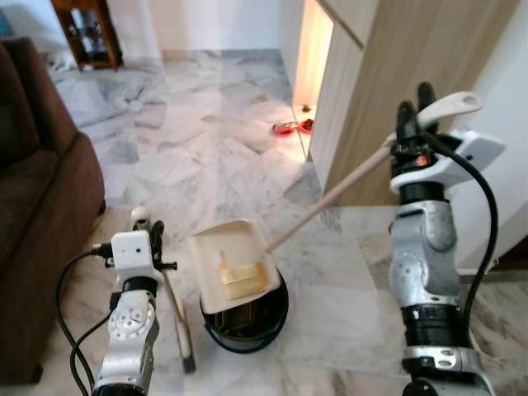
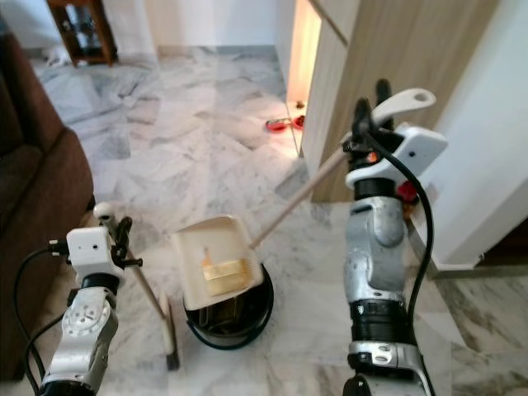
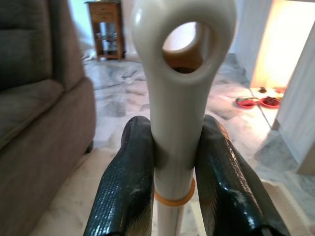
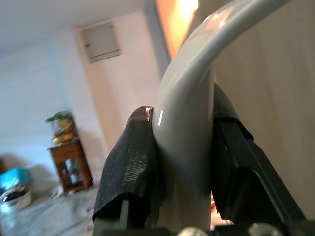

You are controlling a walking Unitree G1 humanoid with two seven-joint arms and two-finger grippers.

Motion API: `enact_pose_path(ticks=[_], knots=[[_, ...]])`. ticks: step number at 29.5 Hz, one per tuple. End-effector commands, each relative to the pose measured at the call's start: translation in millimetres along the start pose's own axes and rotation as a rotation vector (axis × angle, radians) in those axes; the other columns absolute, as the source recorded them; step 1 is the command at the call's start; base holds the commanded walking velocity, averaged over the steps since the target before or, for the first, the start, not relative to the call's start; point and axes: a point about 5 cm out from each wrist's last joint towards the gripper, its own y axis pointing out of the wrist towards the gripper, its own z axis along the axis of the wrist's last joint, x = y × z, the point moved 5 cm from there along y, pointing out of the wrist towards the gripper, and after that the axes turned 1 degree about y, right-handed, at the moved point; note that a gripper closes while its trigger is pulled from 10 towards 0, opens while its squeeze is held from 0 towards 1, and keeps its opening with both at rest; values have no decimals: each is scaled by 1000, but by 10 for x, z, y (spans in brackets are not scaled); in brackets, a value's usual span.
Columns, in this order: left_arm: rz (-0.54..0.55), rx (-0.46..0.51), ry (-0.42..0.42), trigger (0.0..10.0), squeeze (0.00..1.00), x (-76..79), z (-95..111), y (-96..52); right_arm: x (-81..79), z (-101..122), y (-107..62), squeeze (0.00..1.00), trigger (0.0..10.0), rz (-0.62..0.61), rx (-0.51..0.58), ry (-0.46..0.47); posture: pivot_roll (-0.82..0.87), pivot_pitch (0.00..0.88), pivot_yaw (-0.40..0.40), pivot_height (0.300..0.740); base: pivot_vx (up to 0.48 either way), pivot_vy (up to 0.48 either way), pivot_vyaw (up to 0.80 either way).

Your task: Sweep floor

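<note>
bin: black round bin (image 1: pixel 245 318) on the marble floor (image 1: pixel 206 148), between the two arms; landmark for everything below.
left end effector: left end effector (image 1: pixel 147 233) just left of the bin, fingers (image 3: pixel 125 182) clamped on the top of the broom handle (image 3: pixel 177 103), right under its hanging loop.
broom: broom (image 1: pixel 175 305) stands near upright, head down on the floor just left of the bin. Light, stiff stick; I'd guess the smooth plastic cap is slippery, so grip below the orange ring where the shaft is straight.
dustpan: cream dustpan (image 1: pixel 232 266) tipped over the bin mouth, yellowish debris (image 1: pixel 241 280) in the pan. Looks like light hollow plastic, so it'll swing easily on its long handle (image 1: pixel 330 200).
right end effector: right end effector (image 1: pixel 415 111) up and right of the bin, closed on the curved top end of the dustpan handle. Long lever, so small wrist moves will shift the pan a lot.
step: judging by the tilt, emptying the pan into the bin.
sofa: brown sofa (image 1: pixel 37 190) well left of the bin.
beyond: red bowls (image 1: pixel 291 127) on the floor past the bin, by the lit cabinet gap.
</note>
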Motion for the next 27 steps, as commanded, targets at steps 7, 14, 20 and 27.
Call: enact_pose_path(ticks=[7,14,20,27], knots=[[5,35,14,10000,0,-30,81,18,-148,200,71,0,10000,39,77,46,40,0,-29,740,152,0,0],[3,34,15,10000,0,-26,80,17,-165,190,79,0,10000,47,72,44,41,0,-30,740,298,0,0],[3,35,14,10000,0,-26,82,20,-177,196,89,0,10000,53,73,46,40,0,-30,740,298,0,0],[5,38,11,10000,0,-24,89,21,-177,206,92,0,10000,53,76,44,38,0,-29,740,255,0,0]])
